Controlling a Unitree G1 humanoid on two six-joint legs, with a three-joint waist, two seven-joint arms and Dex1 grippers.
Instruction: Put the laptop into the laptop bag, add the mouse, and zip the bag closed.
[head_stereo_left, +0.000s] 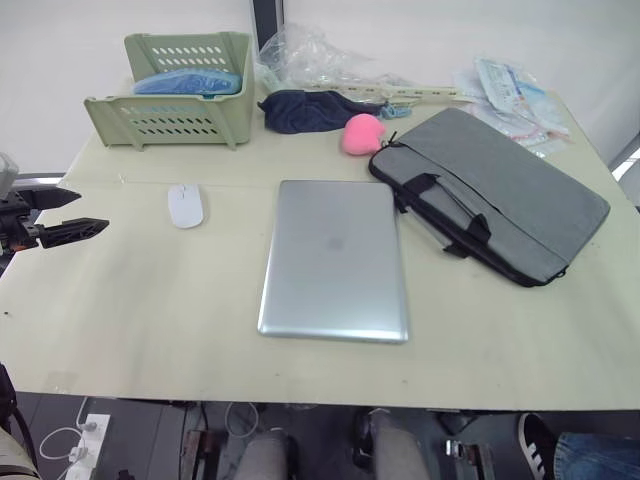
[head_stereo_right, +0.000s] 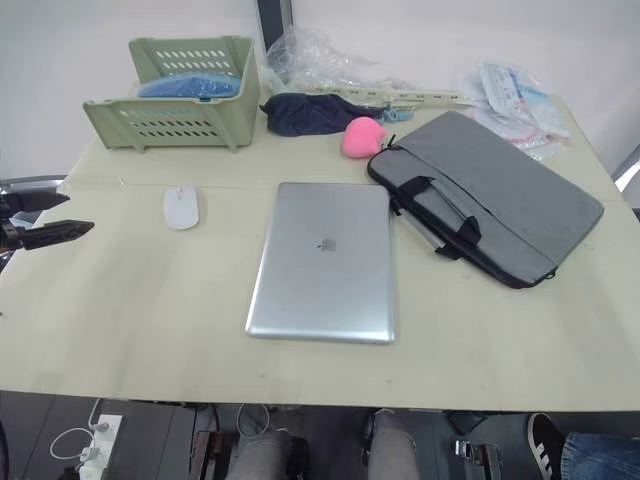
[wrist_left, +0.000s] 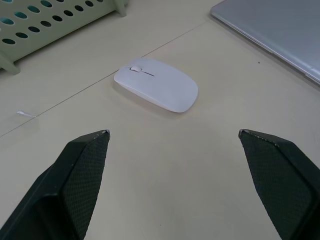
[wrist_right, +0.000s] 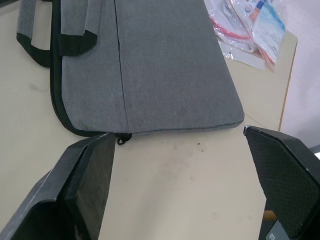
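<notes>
The silver-grey laptop (head_stereo_left: 333, 258) lies shut and flat in the middle of the table. To its right the grey laptop bag (head_stereo_left: 510, 195) lies flat at an angle, its black handles turned toward the laptop. The white mouse (head_stereo_left: 185, 206) sits left of the laptop. My left gripper (head_stereo_left: 94, 210) hovers open at the table's left edge, pointing at the mouse (wrist_left: 157, 84) from a short distance and holding nothing. My right gripper (wrist_right: 177, 132) is open and empty just off the bag's (wrist_right: 165, 65) short end, where a zipper pull (wrist_right: 121, 140) hangs.
A green slotted basket (head_stereo_left: 175, 110) stands at the back left. A navy cloth bundle (head_stereo_left: 310, 108), a pink soft blob (head_stereo_left: 361, 133), clear plastic wrap (head_stereo_left: 320, 55) and printed packets (head_stereo_left: 510, 90) line the back edge. A shoe (head_stereo_left: 540, 445) shows below the table's front right.
</notes>
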